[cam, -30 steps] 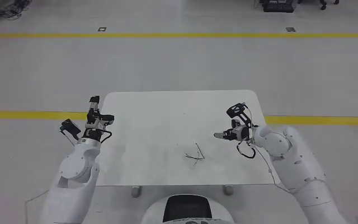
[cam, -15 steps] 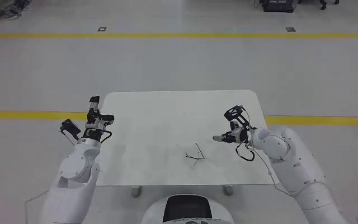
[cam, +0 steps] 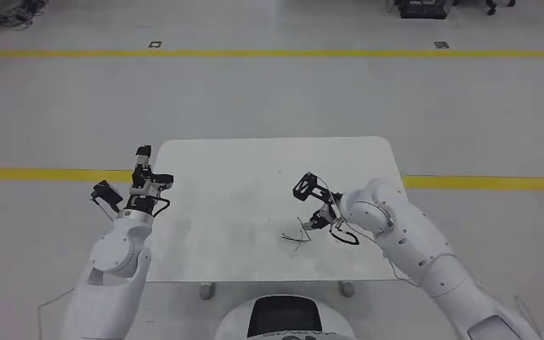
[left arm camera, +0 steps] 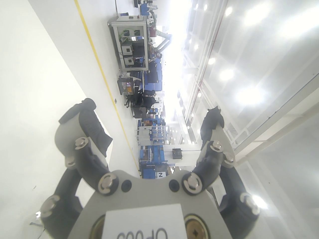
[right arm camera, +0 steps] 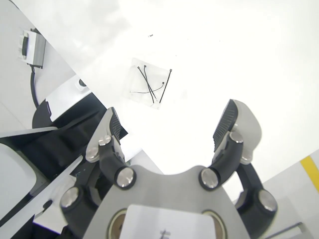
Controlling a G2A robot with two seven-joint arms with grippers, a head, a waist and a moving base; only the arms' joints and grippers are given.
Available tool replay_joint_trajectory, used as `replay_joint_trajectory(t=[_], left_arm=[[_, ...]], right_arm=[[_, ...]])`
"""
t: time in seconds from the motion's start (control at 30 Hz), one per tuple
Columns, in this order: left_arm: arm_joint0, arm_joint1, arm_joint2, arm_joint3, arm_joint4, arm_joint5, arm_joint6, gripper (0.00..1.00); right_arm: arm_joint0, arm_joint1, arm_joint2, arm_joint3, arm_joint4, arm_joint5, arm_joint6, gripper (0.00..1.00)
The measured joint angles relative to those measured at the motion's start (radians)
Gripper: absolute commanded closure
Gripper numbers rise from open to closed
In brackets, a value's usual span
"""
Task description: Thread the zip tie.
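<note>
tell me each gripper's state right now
left gripper: open, holding nothing
right gripper: open, holding nothing, near the zip ties

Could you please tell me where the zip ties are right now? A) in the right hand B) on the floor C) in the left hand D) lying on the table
D: the zip ties lie loose on the table, near the open, empty right hand.
</note>
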Motion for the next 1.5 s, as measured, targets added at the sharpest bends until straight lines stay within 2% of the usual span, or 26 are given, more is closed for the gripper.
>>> replay_joint_trajectory(t=[0.2,0.63,0.73,1.0,1.5], left_arm=[[0.0,0.0,0.0,0.0,0.0,0.0,0.0,0.0],[0.0,0.0,0.0,0.0,0.0,0.0,0.0,0.0],[0.0,0.0,0.0,0.0,0.0,0.0,0.0,0.0],[0.0,0.0,0.0,0.0,0.0,0.0,0.0,0.0],[0.0,0.0,0.0,0.0,0.0,0.0,0.0,0.0]], right_arm=[[0.092,-0.037,-0.122,0.111,0.039,-0.025,0.061,0.0],[0.094,-0.037,-0.125,0.107,0.033,-0.024,0.061,0.0],[0.107,-0.039,-0.172,0.109,-0.002,-0.024,0.052,0.0],[0.185,-0.061,-0.296,0.171,0.025,-0.024,0.045,0.0],[0.188,-0.061,-0.301,0.174,0.031,-0.024,0.045,0.0]])
